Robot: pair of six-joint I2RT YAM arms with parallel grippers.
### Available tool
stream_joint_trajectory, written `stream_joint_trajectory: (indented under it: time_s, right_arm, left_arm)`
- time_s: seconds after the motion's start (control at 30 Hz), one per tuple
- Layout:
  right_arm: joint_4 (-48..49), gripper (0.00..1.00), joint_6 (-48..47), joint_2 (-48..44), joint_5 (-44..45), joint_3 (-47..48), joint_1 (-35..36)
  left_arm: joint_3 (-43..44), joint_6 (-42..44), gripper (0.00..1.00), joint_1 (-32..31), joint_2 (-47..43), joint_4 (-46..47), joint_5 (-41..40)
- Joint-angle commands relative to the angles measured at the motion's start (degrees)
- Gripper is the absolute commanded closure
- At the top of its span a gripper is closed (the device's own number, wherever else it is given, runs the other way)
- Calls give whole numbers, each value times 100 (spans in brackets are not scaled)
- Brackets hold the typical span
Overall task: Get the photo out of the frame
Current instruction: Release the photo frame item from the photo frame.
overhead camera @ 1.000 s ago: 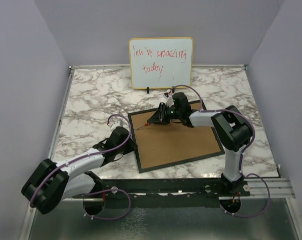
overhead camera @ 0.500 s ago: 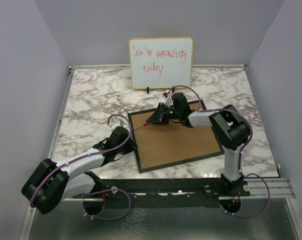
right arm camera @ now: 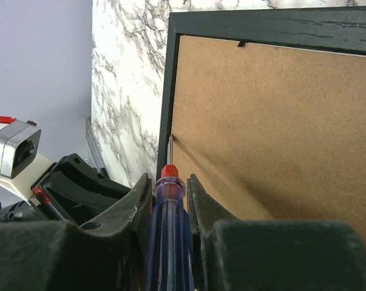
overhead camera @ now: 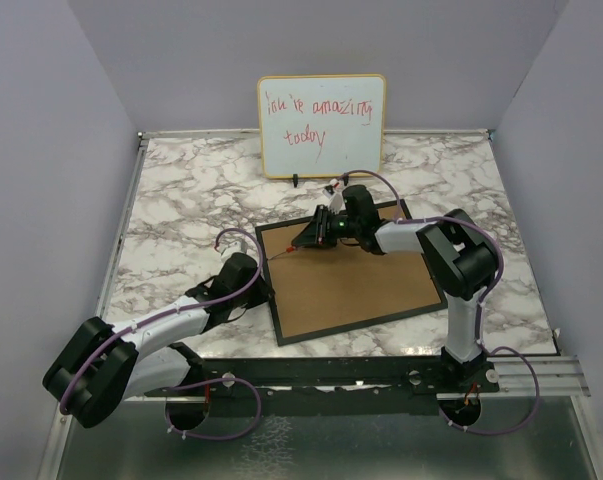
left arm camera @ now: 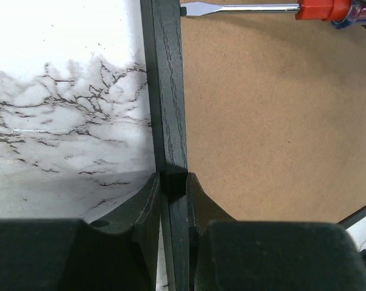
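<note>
The black frame (overhead camera: 366,320) lies face down on the marble table with its brown back panel (overhead camera: 351,285) up. The photo is hidden under the panel. My left gripper (overhead camera: 265,285) is shut on the frame's left rail (left arm camera: 167,91), one finger on each side. My right gripper (overhead camera: 319,236) is shut on a screwdriver (right arm camera: 169,218) with a blue handle and red collar. Its flat tip (right arm camera: 170,142) rests at the seam between the back panel and the left rail. The shaft also shows in the left wrist view (left arm camera: 243,8).
A wood-edged whiteboard (overhead camera: 322,125) with red handwriting stands behind the frame at the back of the table. Grey walls close in on the left, right and back. A metal rail (overhead camera: 381,375) runs along the near edge.
The right arm's elbow has shifted very slightly. The screwdriver tip stays at the frame's left edge and the left gripper has not moved.
</note>
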Motion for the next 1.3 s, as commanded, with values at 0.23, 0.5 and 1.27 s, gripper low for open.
stream_joint_trajectory:
  time_s: [0.23, 0.5, 1.27]
  right_arm:
    - [-1020, 99, -583, 337, 478, 318, 479]
    - [-1733, 99, -966, 228, 969, 683, 589]
    - [-2132, 100, -1042, -62, 1347, 804, 587]
  left_arm:
    - [-305, 316, 100, -70, 273, -763, 14]
    - [-318, 319, 100, -87, 234, -792, -13]
    - [589, -164, 98, -604, 1226, -2012, -777]
